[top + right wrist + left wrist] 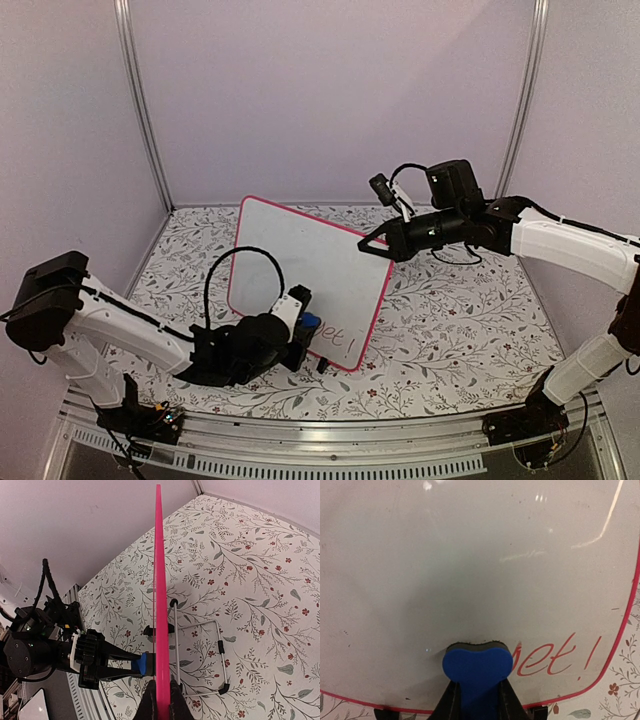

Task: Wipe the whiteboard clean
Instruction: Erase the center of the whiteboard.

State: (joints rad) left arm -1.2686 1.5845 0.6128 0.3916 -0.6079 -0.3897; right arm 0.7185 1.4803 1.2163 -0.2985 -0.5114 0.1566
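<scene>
1 blue eraser (477, 662) on whiteboard (470, 570) near bottom edge, red lettering (555, 657) beside.

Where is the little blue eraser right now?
In the left wrist view, the blue eraser sits low at centre, gripped by the left tool against the whiteboard near its bottom edge, just left of the red writing.
</scene>
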